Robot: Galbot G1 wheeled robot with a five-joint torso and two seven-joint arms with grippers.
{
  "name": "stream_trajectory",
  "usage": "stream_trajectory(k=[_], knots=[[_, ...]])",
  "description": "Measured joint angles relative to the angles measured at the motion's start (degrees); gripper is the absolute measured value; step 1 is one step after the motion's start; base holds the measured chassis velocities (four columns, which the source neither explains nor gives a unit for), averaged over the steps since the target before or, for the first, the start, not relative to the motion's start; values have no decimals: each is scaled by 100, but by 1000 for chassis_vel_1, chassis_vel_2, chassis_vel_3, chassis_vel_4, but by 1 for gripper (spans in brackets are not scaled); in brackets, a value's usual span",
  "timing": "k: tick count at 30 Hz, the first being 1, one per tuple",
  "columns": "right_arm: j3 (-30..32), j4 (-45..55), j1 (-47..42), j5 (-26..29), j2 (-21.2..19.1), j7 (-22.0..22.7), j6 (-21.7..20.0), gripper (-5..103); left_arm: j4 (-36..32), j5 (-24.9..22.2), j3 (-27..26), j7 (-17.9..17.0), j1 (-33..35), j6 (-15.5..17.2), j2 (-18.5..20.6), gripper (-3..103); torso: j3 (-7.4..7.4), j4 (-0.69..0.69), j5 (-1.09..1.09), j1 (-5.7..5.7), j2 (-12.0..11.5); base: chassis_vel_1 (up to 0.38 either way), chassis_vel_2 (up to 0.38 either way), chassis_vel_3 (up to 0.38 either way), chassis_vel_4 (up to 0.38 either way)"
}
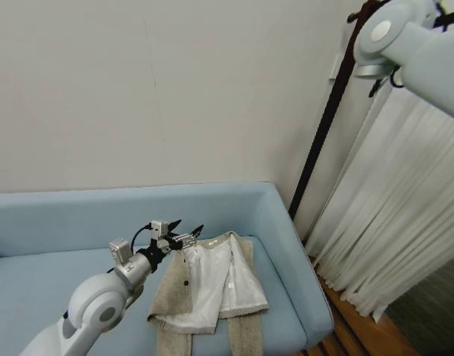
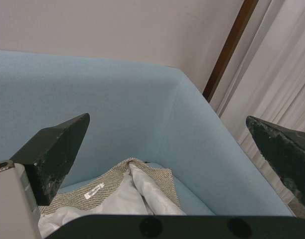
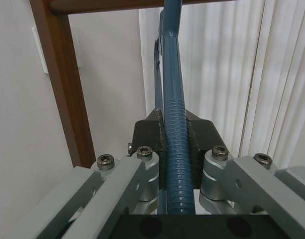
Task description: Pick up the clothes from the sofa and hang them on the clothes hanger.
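A beige knit jacket with white lining lies spread on the seat of the light blue sofa, near its right end. My left gripper hovers open just over the jacket's collar. In the left wrist view its two dark fingers stand wide apart, with the collar and its label below them. My right arm is raised at the top right beside the dark wooden coat stand. There my right gripper is shut on the shoulder of a blue clothes hanger.
White pleated curtains hang to the right of the sofa. The sofa's right armrest rises beside the jacket. The stand's brown pole passes close to the right gripper. A bare wall lies behind.
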Motion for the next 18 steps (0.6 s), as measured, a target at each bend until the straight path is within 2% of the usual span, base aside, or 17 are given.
stream_trajectory(k=[5, 11, 18], knots=[[-146, 608, 145, 113, -295, -49, -21, 8, 54, 7, -8, 19, -12, -4, -10, 100, 0, -1, 0, 0, 0, 0, 0, 0, 0], [-192, 962, 190, 218, -454, -38, -21, 8, 62, 8, -24, 20, -26, -5, -5, 100, 0, 0, 0, 0, 0, 0, 0, 0, 0], [-219, 1574, 235, 352, -718, -32, -17, 8, -44, 72, -202, 19, 235, -40, -13, 100, -1, -2, 1, 0, 0, 0, 0, 0, 0]])
